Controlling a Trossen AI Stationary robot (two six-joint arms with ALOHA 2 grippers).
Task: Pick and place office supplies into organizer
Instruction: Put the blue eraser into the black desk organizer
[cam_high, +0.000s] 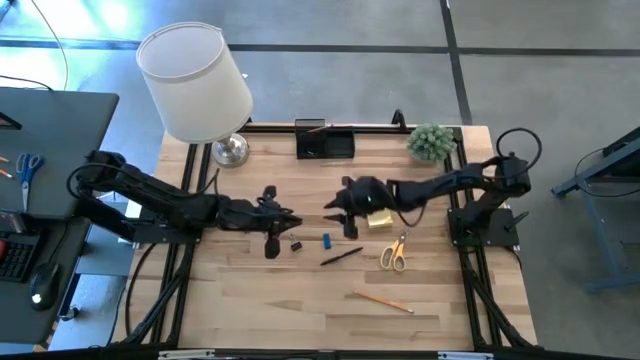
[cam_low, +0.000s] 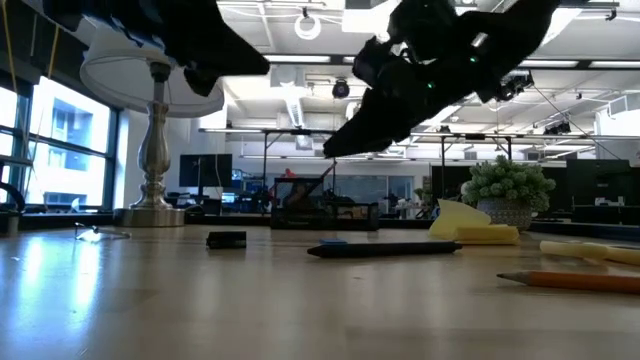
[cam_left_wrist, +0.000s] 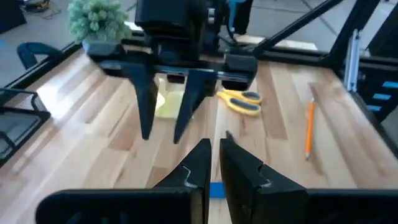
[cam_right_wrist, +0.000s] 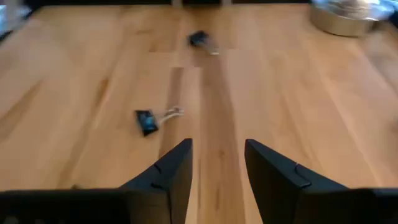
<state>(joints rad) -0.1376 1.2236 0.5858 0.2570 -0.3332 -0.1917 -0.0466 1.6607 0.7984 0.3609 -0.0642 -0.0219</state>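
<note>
Both arms reached toward frame centre: left gripper (cam_high: 283, 228) pinched closed and empty, right gripper (cam_high: 338, 217) parted, empty. One pencil (cam_high: 382, 300), one orange-handled scissors (cam_high: 394, 253), two binder clips (cam_right_wrist: 152, 119).

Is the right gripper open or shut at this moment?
Open. The right gripper shows a clear gap of bare wooden table between its two dark fingers, nothing held.

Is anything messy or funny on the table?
Nothing looks broken or spilled. The supplies just lie scattered on the table: the pencil, pen, orange scissors, sticky notes and a binder clip, with a thin stick already in the organizer.
</note>
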